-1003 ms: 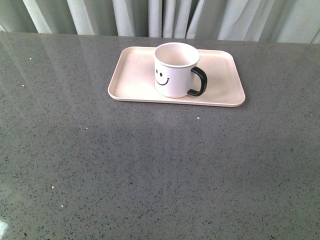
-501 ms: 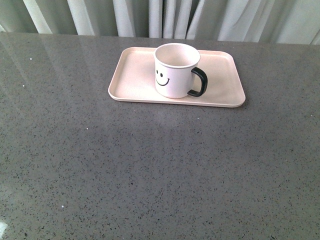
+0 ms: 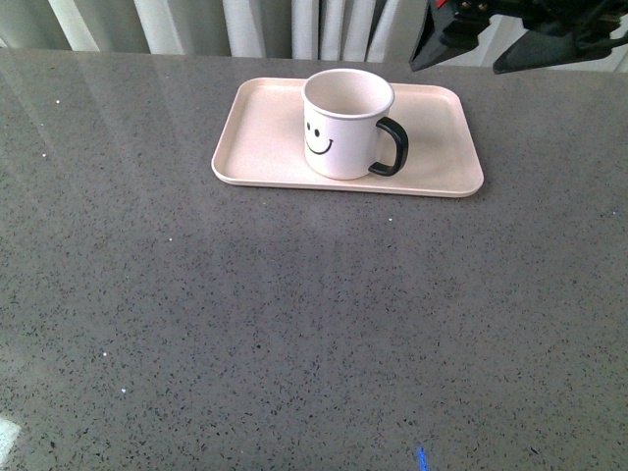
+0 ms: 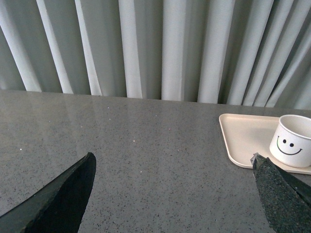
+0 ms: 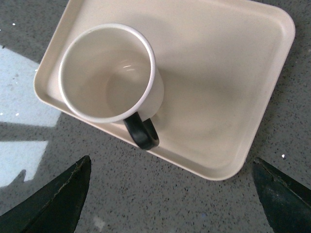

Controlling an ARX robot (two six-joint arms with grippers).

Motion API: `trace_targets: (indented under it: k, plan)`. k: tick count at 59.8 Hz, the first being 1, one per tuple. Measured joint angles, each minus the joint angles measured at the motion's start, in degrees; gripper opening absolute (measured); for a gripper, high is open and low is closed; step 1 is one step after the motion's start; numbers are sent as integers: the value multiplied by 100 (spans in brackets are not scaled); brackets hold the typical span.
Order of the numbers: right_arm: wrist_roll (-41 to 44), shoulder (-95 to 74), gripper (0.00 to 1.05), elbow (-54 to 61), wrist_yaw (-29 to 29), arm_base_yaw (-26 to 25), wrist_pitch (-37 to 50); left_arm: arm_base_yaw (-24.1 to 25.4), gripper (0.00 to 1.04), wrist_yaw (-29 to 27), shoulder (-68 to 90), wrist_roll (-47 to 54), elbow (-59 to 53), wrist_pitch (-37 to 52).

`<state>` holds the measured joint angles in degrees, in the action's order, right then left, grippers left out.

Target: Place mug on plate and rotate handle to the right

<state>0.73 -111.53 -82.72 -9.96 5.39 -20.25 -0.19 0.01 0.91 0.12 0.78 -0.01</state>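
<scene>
Arrival of my right gripper (image 3: 453, 67), jaws wide and empty, over the white smiley-faced cylindrical mug (image 3: 345, 128) standing beneath it on the pale pink rectangular plate (image 3: 263, 147), glossy black loop handle (image 3: 395, 147) pointing right, suggests the task is still under way; left gripper (image 4: 172, 162) gapes too.

light's soft and even, pretty bright, shadows are faint. in the front view the table (image 3: 294, 324) picks up pale streaky reflections of the curtain (image 3: 265, 15) toward the far left. right wrist view has blown-out bluish-white glare patches on the stone, and the mug (image 5: 109, 73) throws a faint shadow across the plate (image 5: 233, 97). the right gripper (image 5: 171, 160) has fingers (image 5: 58, 199) nearly black and a bit soft.
</scene>
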Motion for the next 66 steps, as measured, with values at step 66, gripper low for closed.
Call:
trace_targets:
  k: [66]
  plan:
    - [-610,-2155,96,-2610,612,505,-1069,0,96,0,0,0,0,0]
